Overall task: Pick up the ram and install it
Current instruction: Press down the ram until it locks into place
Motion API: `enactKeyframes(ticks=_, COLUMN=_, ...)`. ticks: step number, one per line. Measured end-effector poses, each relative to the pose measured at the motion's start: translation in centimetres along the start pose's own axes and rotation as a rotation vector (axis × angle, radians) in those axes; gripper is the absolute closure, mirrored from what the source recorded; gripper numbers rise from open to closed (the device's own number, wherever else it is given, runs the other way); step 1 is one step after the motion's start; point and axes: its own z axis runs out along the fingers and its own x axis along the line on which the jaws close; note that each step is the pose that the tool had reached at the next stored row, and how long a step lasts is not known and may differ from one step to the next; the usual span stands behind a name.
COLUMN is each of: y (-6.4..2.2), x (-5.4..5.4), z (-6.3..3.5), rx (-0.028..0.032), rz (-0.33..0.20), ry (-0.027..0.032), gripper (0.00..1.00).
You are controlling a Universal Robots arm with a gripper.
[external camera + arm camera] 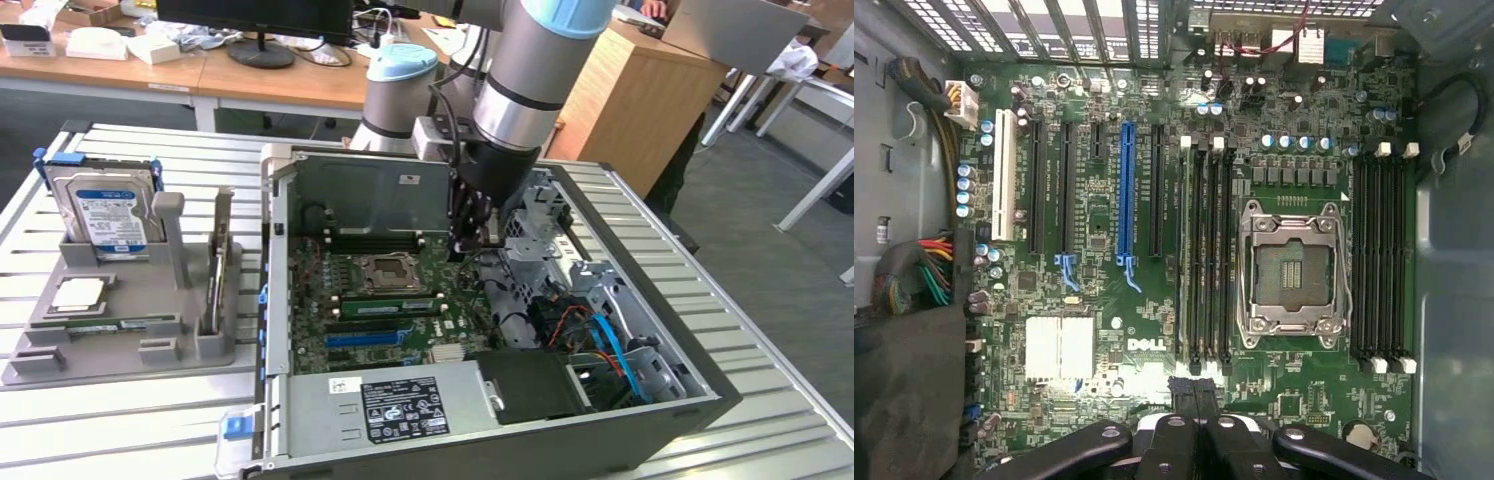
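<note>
Gripper (1194, 395) clenched, tips pressed together, hanging over motherboard (1104, 300) inside open case (641, 420). In exterior view, gripper (470, 245) sits above board edge just beside socket (387, 272), toward exterior view's right. Ram (118, 323) lies flat in grey holder (134, 350) on slatted table (761, 330), well apart from gripper, at exterior view's left. Hard drive (107, 215) stands upright at holder's back. Second green stick (390, 305) seated in board slot near socket.
</note>
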Motion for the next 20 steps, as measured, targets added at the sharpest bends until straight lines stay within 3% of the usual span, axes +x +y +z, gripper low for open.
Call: enactKeyframes(ticks=20, y=-0.05, x=0.1, z=1.71, rx=0.0000, rz=0.000, ry=0.0001, gripper=0.90)
